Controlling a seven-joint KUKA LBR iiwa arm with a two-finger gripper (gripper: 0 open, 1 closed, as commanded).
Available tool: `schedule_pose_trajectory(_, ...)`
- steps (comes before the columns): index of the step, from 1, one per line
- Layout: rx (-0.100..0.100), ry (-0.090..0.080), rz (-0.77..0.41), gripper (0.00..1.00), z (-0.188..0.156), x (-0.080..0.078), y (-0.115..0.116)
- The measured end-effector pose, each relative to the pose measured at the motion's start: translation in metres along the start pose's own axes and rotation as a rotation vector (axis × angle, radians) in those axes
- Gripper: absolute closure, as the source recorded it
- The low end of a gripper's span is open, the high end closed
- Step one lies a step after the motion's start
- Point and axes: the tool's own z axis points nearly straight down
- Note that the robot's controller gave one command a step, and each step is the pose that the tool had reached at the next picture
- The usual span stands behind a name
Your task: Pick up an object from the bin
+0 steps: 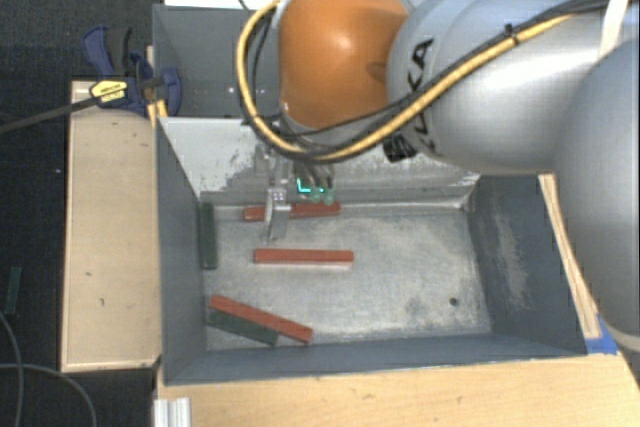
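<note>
My gripper hangs under the orange wrist cover at the back of the bin, low over a red-brown stick that lies along the back wall. The gripper hides a small part of that stick. A second red-brown stick lies flat just in front of the gripper, parallel to the first and apart from it.
A dark green stick lies lengthwise by the left wall. At the front left, a red-brown stick rests slanted against another dark green stick. The arm covers the bin's back right.
</note>
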Motion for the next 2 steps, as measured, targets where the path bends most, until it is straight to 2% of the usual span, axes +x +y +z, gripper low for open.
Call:
schedule_pose_trajectory(1, 0.002, 0.000, -0.252, 0.00, 0.1610, 0.0180, -0.0524)
schedule_pose_trajectory(2, -0.001, -0.006, -0.248, 1.00, 0.1574, 0.0161, -0.0507)
